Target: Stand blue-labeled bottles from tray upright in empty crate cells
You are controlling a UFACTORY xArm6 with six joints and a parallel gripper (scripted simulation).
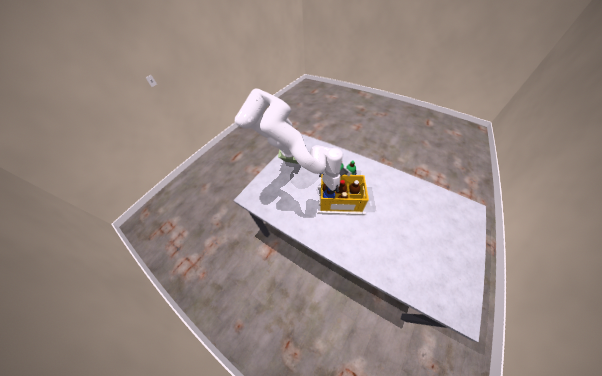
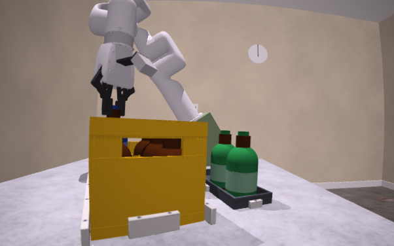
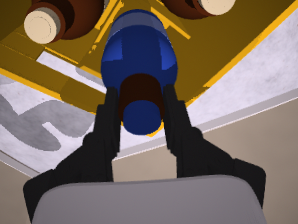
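My gripper (image 3: 140, 99) is shut on the neck of a blue-labeled bottle (image 3: 139, 63) and holds it upright, sunk deep into a cell of the yellow crate (image 2: 146, 176). In the exterior view only the bottle's neck and blue cap (image 2: 116, 110) show above the crate's rim, between my fingers (image 2: 113, 104). Two brown bottles (image 3: 67, 6) with cream caps stand in neighbouring cells. Two green-labeled bottles (image 2: 241, 163) (image 2: 220, 159) stand upright on the dark tray (image 2: 240, 196) to the right of the crate.
The crate sits inside white corner guides (image 2: 153, 222) on the grey table. The tray lies close beside the crate's right side. My arm's base (image 2: 207, 124) stands behind the crate.
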